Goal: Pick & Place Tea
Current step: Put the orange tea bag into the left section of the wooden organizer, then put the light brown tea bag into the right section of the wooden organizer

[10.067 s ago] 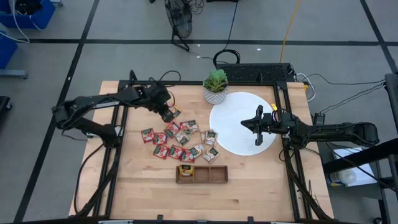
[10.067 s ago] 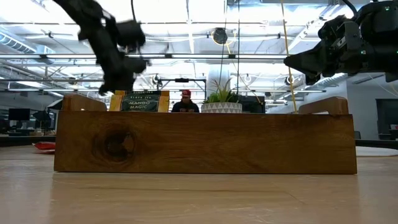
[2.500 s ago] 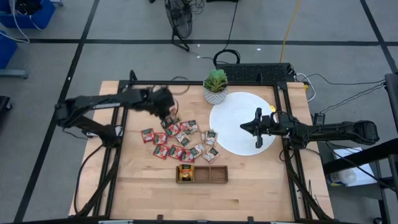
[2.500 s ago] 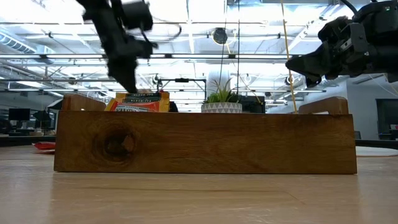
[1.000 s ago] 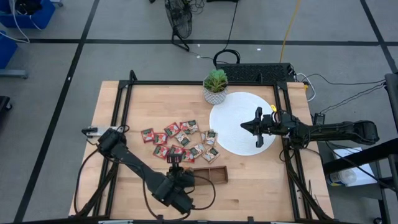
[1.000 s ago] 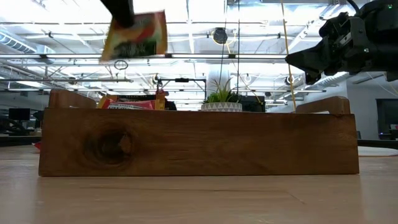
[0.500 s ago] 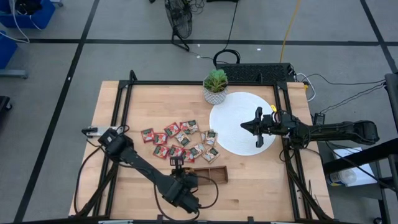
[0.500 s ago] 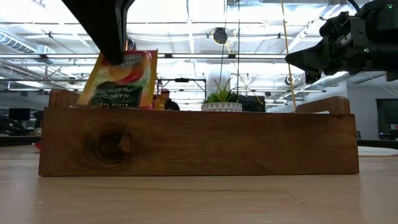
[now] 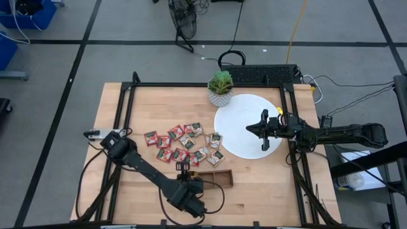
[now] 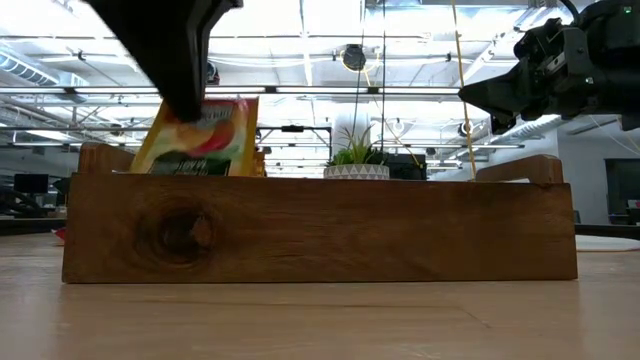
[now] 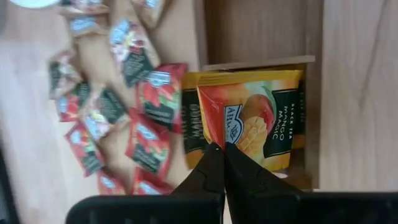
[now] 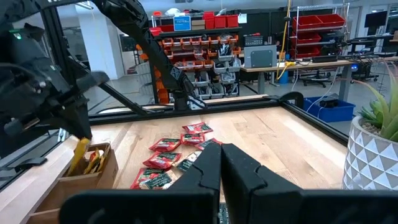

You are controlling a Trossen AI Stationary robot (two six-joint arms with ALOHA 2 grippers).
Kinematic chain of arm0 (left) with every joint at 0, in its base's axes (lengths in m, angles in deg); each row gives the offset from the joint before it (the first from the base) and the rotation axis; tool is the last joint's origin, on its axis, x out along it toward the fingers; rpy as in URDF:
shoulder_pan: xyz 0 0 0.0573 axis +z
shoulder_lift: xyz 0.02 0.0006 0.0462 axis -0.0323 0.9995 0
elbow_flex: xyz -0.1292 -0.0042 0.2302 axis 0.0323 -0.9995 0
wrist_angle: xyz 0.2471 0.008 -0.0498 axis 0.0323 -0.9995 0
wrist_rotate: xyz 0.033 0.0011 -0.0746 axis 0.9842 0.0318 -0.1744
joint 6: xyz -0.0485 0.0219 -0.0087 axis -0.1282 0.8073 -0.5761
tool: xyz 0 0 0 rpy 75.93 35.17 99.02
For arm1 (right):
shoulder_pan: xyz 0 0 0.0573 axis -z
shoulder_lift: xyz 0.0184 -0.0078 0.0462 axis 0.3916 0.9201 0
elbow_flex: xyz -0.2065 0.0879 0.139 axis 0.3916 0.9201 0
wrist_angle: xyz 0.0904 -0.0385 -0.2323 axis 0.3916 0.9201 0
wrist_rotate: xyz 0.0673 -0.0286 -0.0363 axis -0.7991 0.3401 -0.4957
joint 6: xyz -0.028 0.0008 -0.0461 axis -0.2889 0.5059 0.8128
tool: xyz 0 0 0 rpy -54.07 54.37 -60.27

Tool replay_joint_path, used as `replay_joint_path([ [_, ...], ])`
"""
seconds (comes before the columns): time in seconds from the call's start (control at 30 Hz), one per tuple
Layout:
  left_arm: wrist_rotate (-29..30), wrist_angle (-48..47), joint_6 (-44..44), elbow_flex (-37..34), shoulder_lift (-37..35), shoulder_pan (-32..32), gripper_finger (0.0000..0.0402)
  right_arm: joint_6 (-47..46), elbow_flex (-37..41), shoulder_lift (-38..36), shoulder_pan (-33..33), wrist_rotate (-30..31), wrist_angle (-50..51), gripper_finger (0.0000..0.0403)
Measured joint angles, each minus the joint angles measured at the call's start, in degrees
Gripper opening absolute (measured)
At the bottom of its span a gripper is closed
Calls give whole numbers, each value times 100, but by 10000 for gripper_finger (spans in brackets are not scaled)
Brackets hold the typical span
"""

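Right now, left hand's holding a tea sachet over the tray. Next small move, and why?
Probably lower a touch more, then open. The left hand is shut on the mango tea sachet, whose lower edge already dips behind the wooden tray wall, over the end compartment where another yellow sachet lies. The right hand waits above the white disc.

We see the loose tea sachets (image 9: 184,145) lying flat in a scattered cluster near the middle of the table, mostly red with some pale ones with dark print, several touching or overlapping. One orange-yellow mango sachet (image 11: 252,127) hangs tilted, pinched at its edge by the closed left tool (image 11: 219,158), its lower part inside the end compartment of the wooden tray (image 10: 320,230). Another yellow sachet (image 11: 194,127) stands in that same compartment, just behind it.
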Motion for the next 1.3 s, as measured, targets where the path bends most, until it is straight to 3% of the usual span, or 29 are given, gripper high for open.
replay_joint_path([
  [0.33,-287,162,59,-430,-7,163,7,0,-2,0,0,-1,2,0],
  [0.77,-228,173,-135,-430,-7,170,89,-35,0,0,1,-3,2,0],
  [1.0,-208,54,8,-202,-28,205,157,-41,0,0,0,-4,2,0],
  [1.3,780,81,548,503,-167,-82,226,-45,0,2,0,-6,2,0],
])
